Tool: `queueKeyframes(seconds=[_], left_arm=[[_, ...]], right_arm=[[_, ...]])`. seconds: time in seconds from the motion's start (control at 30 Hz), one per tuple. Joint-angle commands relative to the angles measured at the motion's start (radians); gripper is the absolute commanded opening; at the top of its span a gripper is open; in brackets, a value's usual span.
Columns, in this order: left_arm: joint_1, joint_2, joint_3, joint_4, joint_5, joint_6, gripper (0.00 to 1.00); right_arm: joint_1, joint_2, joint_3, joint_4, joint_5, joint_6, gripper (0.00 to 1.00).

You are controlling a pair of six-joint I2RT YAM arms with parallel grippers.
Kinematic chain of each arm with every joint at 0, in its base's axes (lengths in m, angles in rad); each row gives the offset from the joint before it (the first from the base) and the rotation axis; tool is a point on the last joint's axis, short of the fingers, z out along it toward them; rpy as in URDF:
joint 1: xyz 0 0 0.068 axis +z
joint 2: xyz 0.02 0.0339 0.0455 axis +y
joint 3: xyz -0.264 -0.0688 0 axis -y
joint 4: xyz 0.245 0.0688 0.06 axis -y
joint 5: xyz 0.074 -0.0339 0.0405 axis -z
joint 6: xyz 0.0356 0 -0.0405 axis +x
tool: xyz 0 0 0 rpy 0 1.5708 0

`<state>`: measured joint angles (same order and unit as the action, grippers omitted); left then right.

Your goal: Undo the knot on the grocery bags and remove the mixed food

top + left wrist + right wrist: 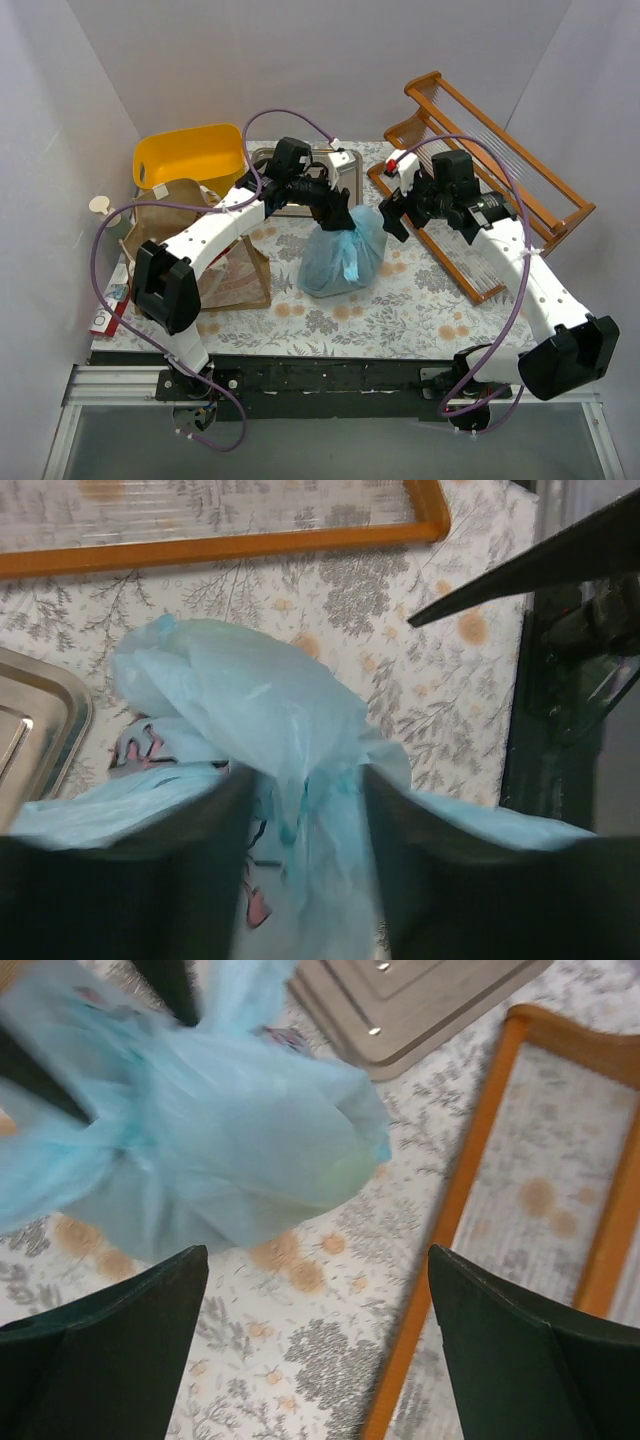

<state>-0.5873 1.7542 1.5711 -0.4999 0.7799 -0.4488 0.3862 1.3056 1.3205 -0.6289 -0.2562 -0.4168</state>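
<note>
Spotter: Notes start at the left hand [305, 780]. Its fingers [120, 880] are part-way apart, straddling the gathered neck [300, 740] of the light blue plastic bag [345, 255]. Film runs between them, but the pads do not look pressed on it.

Recorder: Holding anything?

Spotter: Nothing clamped that I can see.

Recorder: How does the bag lie from that hand?

Spotter: Directly below it. The bag sits mid-counter [420, 300], neck up at the far end, full body bulging toward the near edge. Its long axis runs neck to base, far to near, tilted upright.

Recorder: And the other arm?

Spotter: The right hand [393, 218] is spread wide, empty, hovering just right of the bag and apart from it. A loose ear [170, 660] of film sticks out from the neck toward that side.

Recorder: Judgement?

Spotter: The left hand is nearer the knot. The right hand is better placed for the ear, likely pulling sideways across the bag's axis. The knot is blurred, so I can't judge how tight it is. Contents are hidden. The brown paper bag [235, 270] lies left, beneath the left arm.
</note>
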Motion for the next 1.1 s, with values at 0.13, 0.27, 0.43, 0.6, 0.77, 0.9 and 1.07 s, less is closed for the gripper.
queueKeyframes(seconds=[0.13,0.27,0.43,0.6,0.77,0.9,1.07], left_arm=[[-0.036,-0.258,-0.134,-0.141,-0.192,0.079,0.98],[-0.036,-0.314,-0.206,-0.125,-0.157,0.064,0.98],[-0.051,-0.288,-0.215,-0.019,-0.137,-0.027,0.95],[-0.092,-0.15,-0.132,0.026,-0.151,-0.015,0.88],[-0.106,-0.098,-0.15,0.021,-0.202,0.044,0.64],[-0.103,-0.159,-0.229,0.02,-0.309,0.068,0.0],[-0.002,-0.382,-0.338,-0.04,-0.361,0.143,0.0]], right_arm=[[0.0,-0.106,-0.125,0.06,-0.15,-0.003,0.98],[0.003,-0.091,-0.158,0.055,-0.23,-0.017,0.97],[0.014,-0.036,-0.161,0.087,-0.204,-0.033,0.95],[0.014,0.009,-0.176,0.127,-0.183,-0.043,0.87],[0.014,0.037,-0.21,0.17,-0.208,0.004,0.57],[0.005,-0.008,-0.251,0.169,-0.203,0.032,0.02],[-0.125,-0.117,-0.34,0.085,-0.239,0.082,0.01]])
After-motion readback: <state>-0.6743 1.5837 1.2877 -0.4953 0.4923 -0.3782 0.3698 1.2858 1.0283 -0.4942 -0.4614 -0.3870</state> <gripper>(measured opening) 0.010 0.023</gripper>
